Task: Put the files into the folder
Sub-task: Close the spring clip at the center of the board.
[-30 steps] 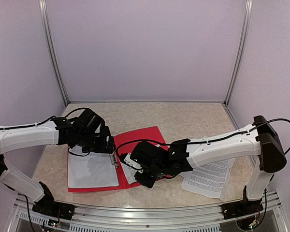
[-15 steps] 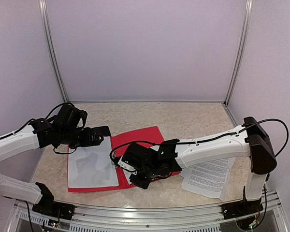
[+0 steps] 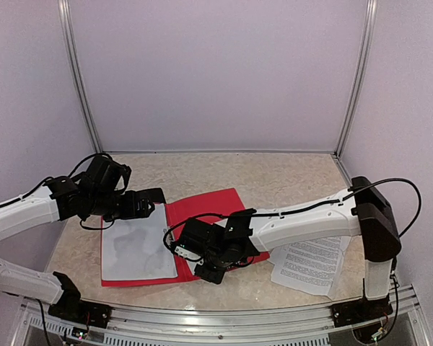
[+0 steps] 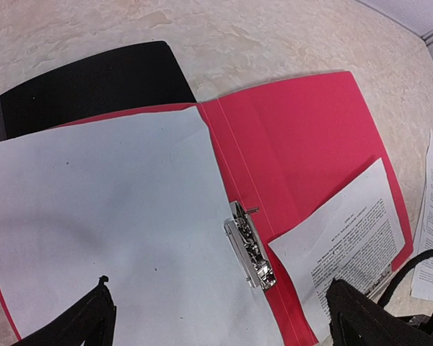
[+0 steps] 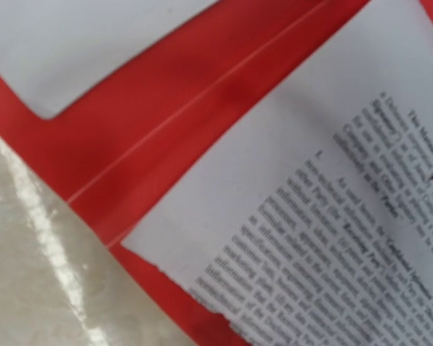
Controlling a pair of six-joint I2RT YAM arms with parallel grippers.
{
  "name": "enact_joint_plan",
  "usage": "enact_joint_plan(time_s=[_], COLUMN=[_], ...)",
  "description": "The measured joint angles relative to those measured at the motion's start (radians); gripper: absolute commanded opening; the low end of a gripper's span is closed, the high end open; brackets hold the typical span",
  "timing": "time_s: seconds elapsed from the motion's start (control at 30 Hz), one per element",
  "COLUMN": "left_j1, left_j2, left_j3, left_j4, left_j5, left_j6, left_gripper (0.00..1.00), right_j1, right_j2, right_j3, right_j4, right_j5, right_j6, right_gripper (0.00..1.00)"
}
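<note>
The red folder lies open on the table, and it also shows in the left wrist view. A nearly blank white sheet covers its left half, beside the metal clip at the spine. A printed sheet lies slanted over the folder's right half. My right gripper is low over the folder's near edge, at that sheet's near end. The sheet takes up the right part of the right wrist view and the fingers don't show there. My left gripper hovers over the folder's far left, open wide and empty.
More printed sheets lie on the table at the right, outside the folder. A flat black clip file sticks out from under the folder's far left corner. Walls and frame posts close in the back and both sides.
My left arm pulled back to the left off the folder's spine, then held still. My right gripper came down a little over the folder's near edge at the printed sheet.
</note>
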Motion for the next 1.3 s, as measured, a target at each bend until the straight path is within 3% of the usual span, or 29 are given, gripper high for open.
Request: enact_joint_plan(time_s=[0.33, 1.0, 1.3], left_j1=[0.002, 0.004, 0.004], left_j2=[0.000, 0.027, 0.038], left_j3=[0.000, 0.000, 0.000], left_j4=[0.000, 0.000, 0.000], left_j5=[0.003, 0.012, 0.023], left_j6=[0.004, 0.007, 0.008], left_gripper=[0.99, 0.99, 0.99], right_j1=[0.000, 0.000, 0.000], right_j2=[0.037, 0.051, 0.051], right_j3=[0.023, 0.047, 0.047], right_j4=[-0.039, -0.076, -0.078], right_j5=[0.010, 0.047, 0.068], right_j6=[-0.027, -0.053, -0.045], right_gripper=[0.31, 0.13, 0.12])
